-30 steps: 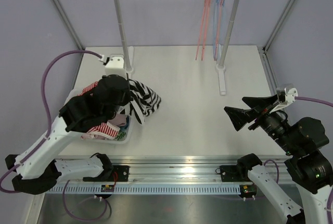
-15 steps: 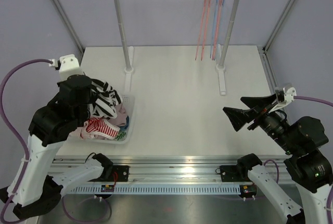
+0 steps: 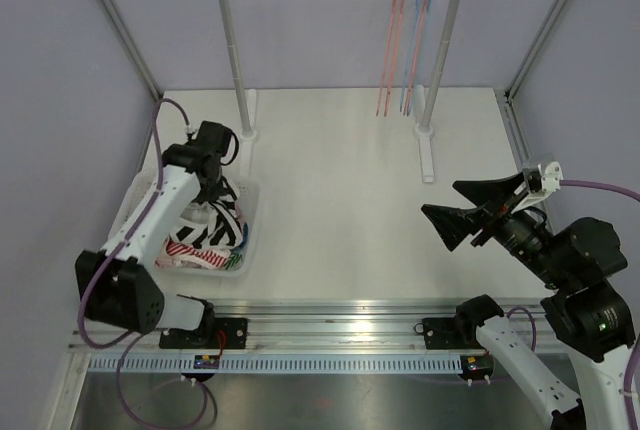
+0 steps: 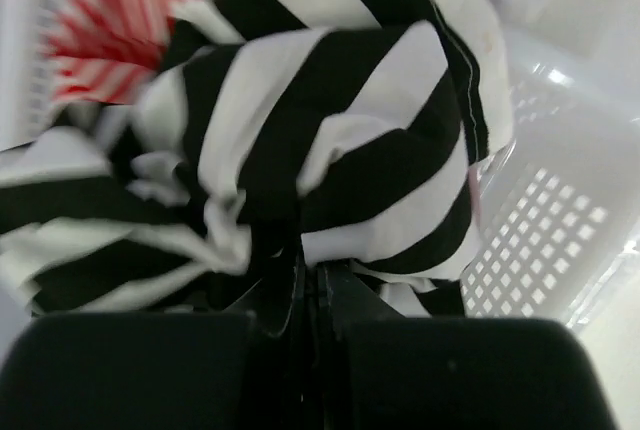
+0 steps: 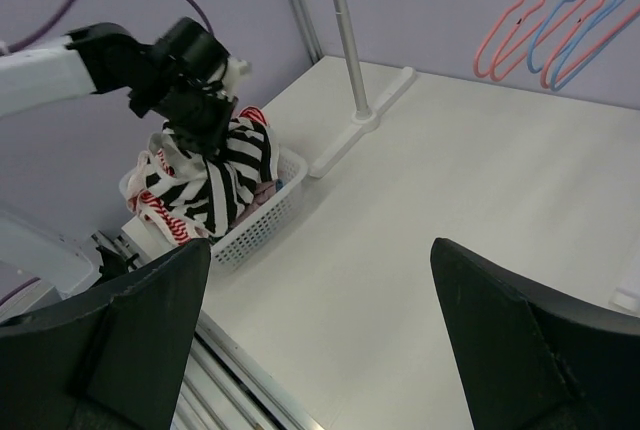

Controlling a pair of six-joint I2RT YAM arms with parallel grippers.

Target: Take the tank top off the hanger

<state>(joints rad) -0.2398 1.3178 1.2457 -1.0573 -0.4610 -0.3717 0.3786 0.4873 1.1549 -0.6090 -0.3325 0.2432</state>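
Note:
The black-and-white striped tank top (image 3: 218, 222) lies bunched in the white basket (image 3: 251, 197) at the left of the table. It also shows in the left wrist view (image 4: 330, 140) and the right wrist view (image 5: 225, 175). My left gripper (image 3: 212, 182) is down in the basket, shut on the striped tank top (image 4: 310, 270). My right gripper (image 3: 462, 212) is open and empty, held above the table's right side. Several pink and blue hangers (image 3: 405, 40) hang bare on the rail at the back right.
A red-and-white striped garment (image 3: 190, 248) and other clothes fill the basket. The clothes rack stands at the back on two posts (image 3: 235, 60) with foot bars on the table. Purple side walls and a metal frame enclose the table.
My left arm has lowered the striped tank top into the basket. The right gripper has shifted slightly.

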